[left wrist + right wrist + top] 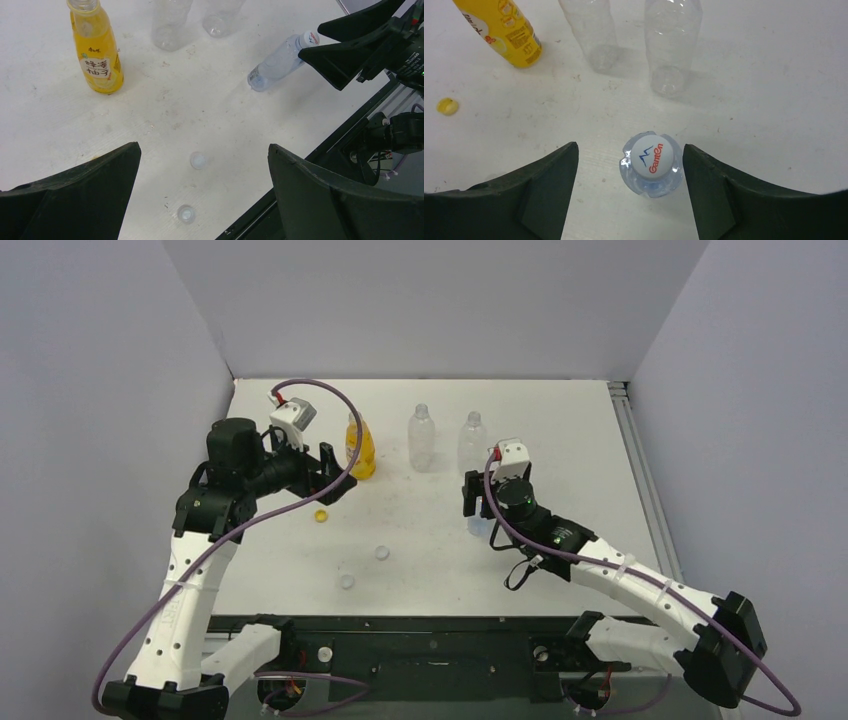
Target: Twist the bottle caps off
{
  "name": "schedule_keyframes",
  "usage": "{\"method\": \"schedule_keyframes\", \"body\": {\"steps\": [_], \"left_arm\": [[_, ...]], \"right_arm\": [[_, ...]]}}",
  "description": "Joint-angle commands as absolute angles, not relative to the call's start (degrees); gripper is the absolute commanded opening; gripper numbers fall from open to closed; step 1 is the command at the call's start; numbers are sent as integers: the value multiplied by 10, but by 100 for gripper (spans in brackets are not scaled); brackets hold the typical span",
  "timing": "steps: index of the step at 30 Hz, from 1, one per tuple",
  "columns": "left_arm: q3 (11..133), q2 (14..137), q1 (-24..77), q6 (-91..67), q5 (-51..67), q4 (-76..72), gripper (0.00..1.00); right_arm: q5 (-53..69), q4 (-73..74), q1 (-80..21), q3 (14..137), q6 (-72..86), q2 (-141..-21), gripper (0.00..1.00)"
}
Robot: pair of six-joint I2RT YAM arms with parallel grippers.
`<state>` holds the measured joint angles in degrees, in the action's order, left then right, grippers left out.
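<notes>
Now only one cap looks left to do. The short clear bottle (651,187) stands upright on the white table (560,440), right of the middle and nearer than the other bottles. Its printed white cap (652,159) is on top of it. The right gripper (630,155) hangs over it and is tilted well away from straight down. Its two fingers are spread wide, one on each side of the cap, and they do not touch it. It seems lined up this way so it can come down, pinch the cap and turn it. The bottle is light, so it might spin or tip if nothing holds it. The left gripper (335,475) is spread wide too and holds nothing. It hovers just beside the yellow-orange bottle (360,448) at the far left. That bottle has an open mouth, and the yellow cap (321,516) lies on the table near it. To its right stand a first tall clear bottle (422,438) and a second tall clear bottle (473,440), and both look open too. A loose white cap (382,553) and another loose cap (347,582) lie nearer the arms, out of the way.
</notes>
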<state>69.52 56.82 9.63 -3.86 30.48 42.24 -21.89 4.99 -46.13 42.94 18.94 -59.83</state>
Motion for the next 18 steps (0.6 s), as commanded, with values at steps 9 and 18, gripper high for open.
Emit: {"method": "schedule_keyframes", "body": {"steps": [9,18], "left_arm": [[719,556,93,-32,320,407,97],[726,560,93,-34,321,408,96]], "right_arm": [[-211,26,-460,406,199,-629,49],[-233,36,-461,407,200,-631,23]]}}
